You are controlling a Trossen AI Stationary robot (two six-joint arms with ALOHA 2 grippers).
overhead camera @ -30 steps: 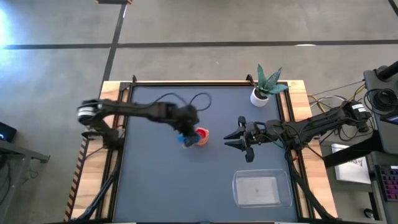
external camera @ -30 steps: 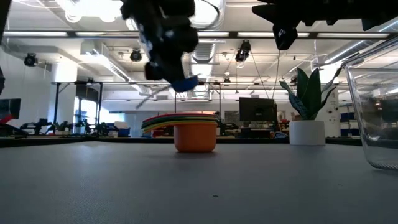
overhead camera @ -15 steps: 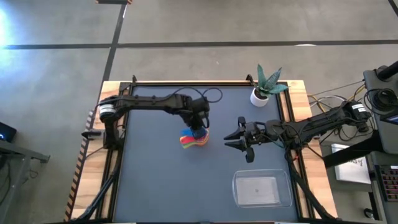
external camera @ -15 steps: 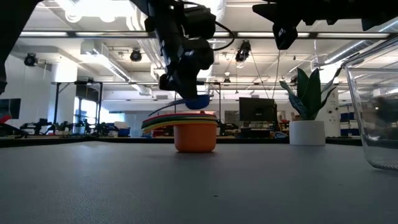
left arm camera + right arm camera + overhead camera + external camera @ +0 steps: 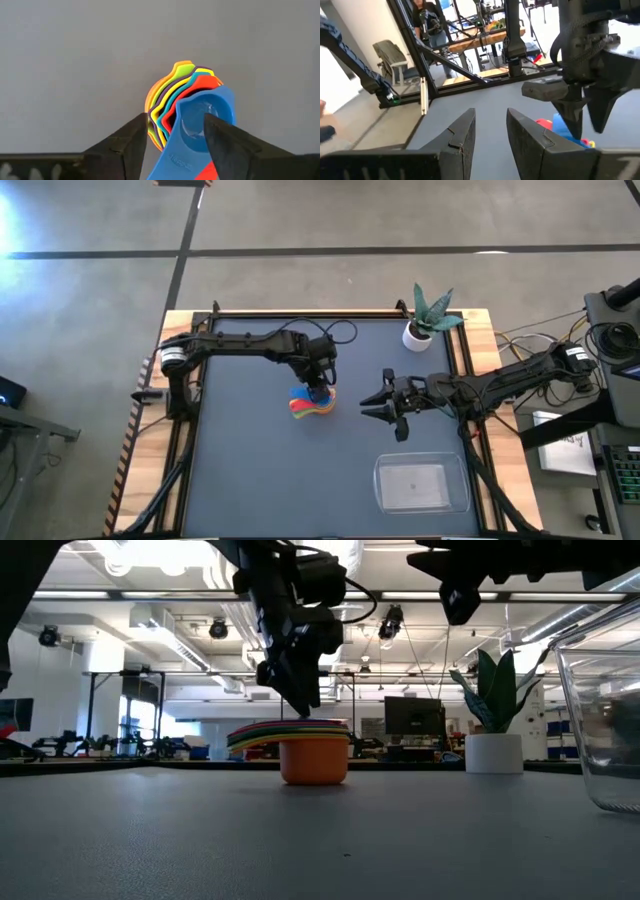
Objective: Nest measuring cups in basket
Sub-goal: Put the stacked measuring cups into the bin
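The left gripper (image 5: pixel 175 142) hung right over the cups (image 5: pixel 312 403) mid-table, fingers apart either side of the blue cup (image 5: pixel 200 127), which sat on top of the stack. I'd have lifted straight up so nothing tipped. Cups looked like smooth, glossy plastic. The clear basket (image 5: pixel 421 484) sat well apart. The right gripper (image 5: pixel 382 402) waited nearby, fingers slightly apart, empty.

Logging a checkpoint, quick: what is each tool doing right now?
Left tool: open above the nested measuring cups, fingers either side of the blue cup, not gripping it.
Right tool: open, empty, waiting right of the stack.
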